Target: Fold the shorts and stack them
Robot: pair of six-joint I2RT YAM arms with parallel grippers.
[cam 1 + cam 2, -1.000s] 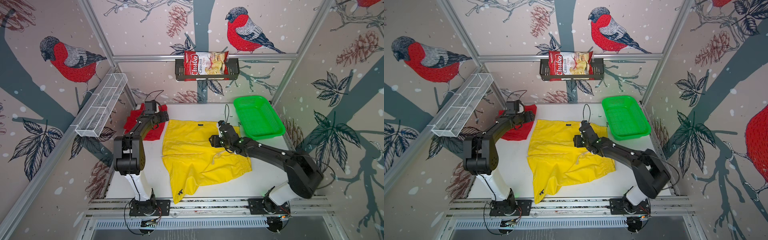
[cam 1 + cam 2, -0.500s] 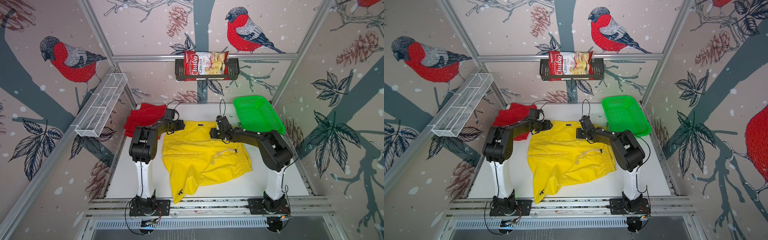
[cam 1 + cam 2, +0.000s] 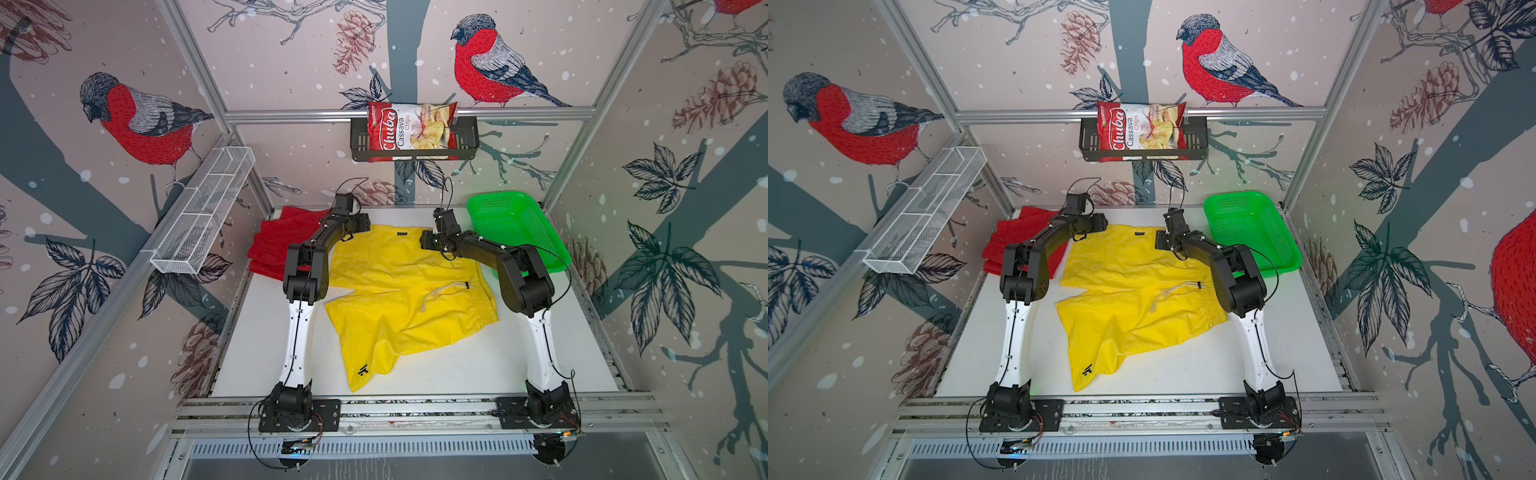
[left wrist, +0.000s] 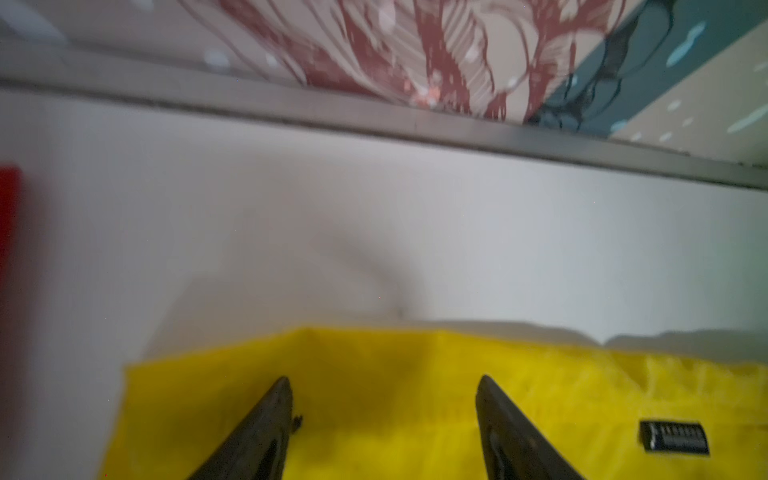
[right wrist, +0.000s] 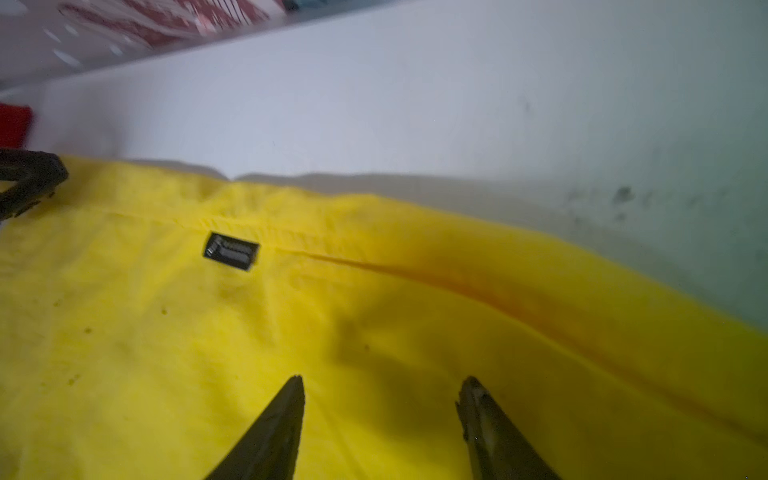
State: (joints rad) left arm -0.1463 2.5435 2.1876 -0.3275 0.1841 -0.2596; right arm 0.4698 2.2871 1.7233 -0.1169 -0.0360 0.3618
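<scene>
ok so checking in from my remote seat: the yellow shorts (image 3: 399,291) are spread out in the middle of the white table (image 3: 457,365), kinda rumpled. The gathered elastic waistband is on the right and one leg trails toward the front edge. The pale drawstring (image 3: 440,291) lies loose on top near that waistband. The red shorts (image 3: 278,245) sit bunched at the far left corner, partly hidden behind my left arm (image 3: 305,266), so I can't tell if they touch the yellow pair

My left gripper (image 4: 382,380) is over the far left corner of the yellow shorts. Its jaws stand wide apart with only flat cloth showing between them, nothing pinched. My right gripper (image 5: 382,380) is over the far edge further right, also spread open above the fabric and gripping nothing. The small dark tag (image 5: 231,251) sits on the cloth between the two grippers, close to the far edge

The green basket (image 3: 519,232) is at the far right, just beside the yellow shorts, and the chips bag (image 3: 409,131) is up in the black rack (image 3: 467,137) on the back wall
</scene>
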